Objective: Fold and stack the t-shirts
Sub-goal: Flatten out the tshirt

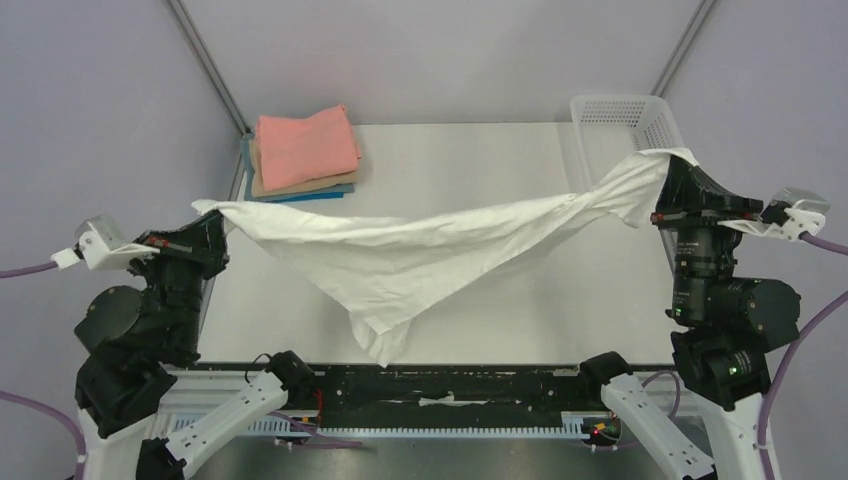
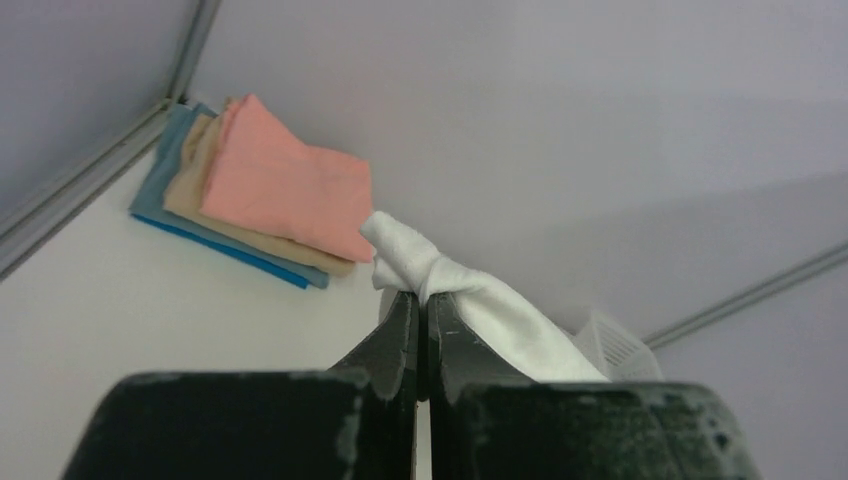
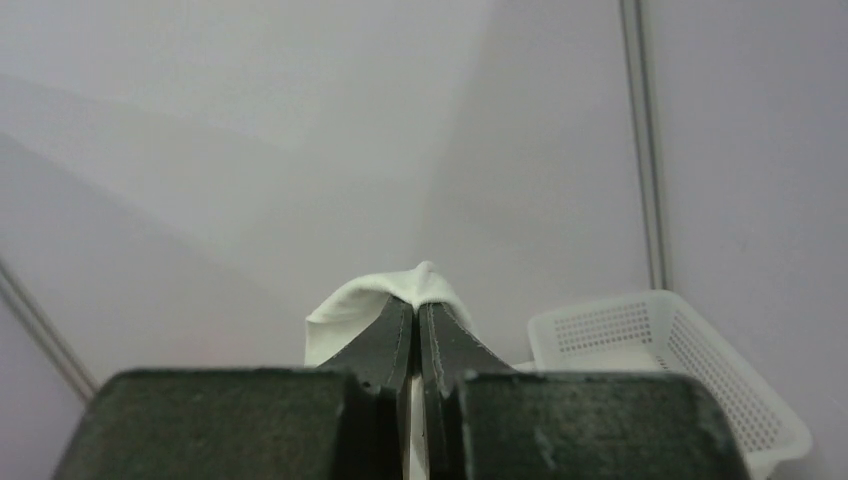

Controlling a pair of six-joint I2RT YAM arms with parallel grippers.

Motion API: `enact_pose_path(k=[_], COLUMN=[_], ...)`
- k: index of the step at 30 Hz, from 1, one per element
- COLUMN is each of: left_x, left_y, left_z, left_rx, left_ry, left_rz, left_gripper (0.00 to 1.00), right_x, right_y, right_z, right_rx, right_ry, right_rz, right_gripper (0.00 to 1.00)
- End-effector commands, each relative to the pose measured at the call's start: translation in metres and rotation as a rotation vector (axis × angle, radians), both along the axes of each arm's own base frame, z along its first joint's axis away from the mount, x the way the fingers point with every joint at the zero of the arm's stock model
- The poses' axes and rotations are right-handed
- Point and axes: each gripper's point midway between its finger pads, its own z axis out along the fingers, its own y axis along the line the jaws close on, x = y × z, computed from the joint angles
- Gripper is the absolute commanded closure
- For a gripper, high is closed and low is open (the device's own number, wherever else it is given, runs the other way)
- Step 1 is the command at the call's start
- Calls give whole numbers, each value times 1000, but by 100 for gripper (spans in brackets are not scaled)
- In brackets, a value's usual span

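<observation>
Left arm: folded at the elbow beside the left edge of the surface (image 1: 480, 160), wrist lifted and pointing inward.
Left end effector (image 2: 422, 300): fingers pressed together, clamped on a bunched corner of the white t-shirt (image 1: 420, 250).
Right arm: upright at the right edge, wrist high, just beside the basket (image 1: 625, 112).
Right end effector (image 3: 415, 305): fingers pressed together, clamped on the shirt's opposite end.
White t-shirt: strung between both arms above the surface, sagging mid-span. One fold droops toward the near edge; cannot tell whether it touches the surface.
Stack: pink t-shirt (image 1: 305, 145) on tan t-shirt (image 1: 265, 185) on blue t-shirt (image 1: 300, 196), all folded, at the far-left corner, apart from the left end effector.
</observation>
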Motion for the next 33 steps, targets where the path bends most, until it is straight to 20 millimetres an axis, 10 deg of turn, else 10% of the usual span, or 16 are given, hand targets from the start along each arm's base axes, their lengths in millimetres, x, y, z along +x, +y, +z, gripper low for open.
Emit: enact_pose_path(k=[1,7,11,15,18,25,33], left_x=[29,112,199,264,278,248,107], left_y=[15,-37,-71,-108,-114,-156,-210], left_z=[-19,-79,-189,-302,-329,-337,-372], left_rx=[61,324,401,379,402,324,382], left_ry=[143,389,647,880,988,962,990], left_rz=[248,354,247,-13,-32,-312,-566], left_gripper=[98,98,97,50,23,19,18], right_x=[32,114,163,195,203,196,176], right_y=[-18,-11,4,17,19,22,23], right_z=[-27,-126,-241,-352,-393,-427,-455], right_rx=[-27,-102,-135,-116,-103,-111,-118], right_ry=[134,421,615,817,921,987,1048], right_rz=[-162,-290,-272,-143,-131,-103,-78], right_gripper=[100,100,100,100,100,100,100])
